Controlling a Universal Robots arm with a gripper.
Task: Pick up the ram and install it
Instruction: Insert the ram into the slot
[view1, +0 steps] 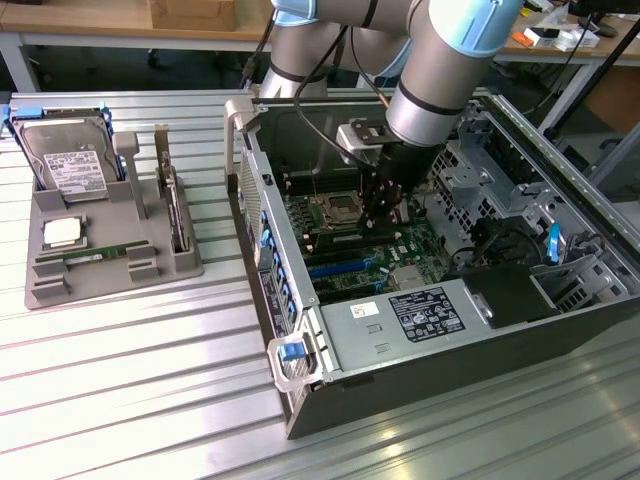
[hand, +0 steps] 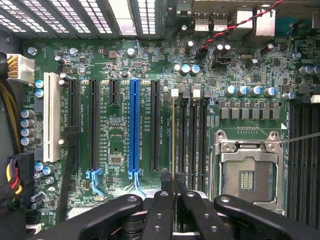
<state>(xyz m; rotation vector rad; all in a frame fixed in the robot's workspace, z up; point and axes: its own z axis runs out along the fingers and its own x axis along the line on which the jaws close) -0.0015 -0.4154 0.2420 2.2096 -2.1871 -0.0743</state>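
Inside the open case (view1: 420, 395), at 3 o'clock from the parts tray (view1: 50, 290) in the exterior view, the gripper (hand: 173, 192) pinches the ram (hand: 173, 135) edge-on between its jaws, parallel to the memory slots (hand: 192, 135) beside 1 CPU socket (hand: 245, 172), seemingly so it seats squarely.

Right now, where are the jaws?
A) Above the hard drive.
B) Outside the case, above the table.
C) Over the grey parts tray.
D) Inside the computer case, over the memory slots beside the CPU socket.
D: the gripper reaches down inside the computer case, and the wrist view shows its jaws shut on the edge-on ram over the memory slots beside the CPU socket.
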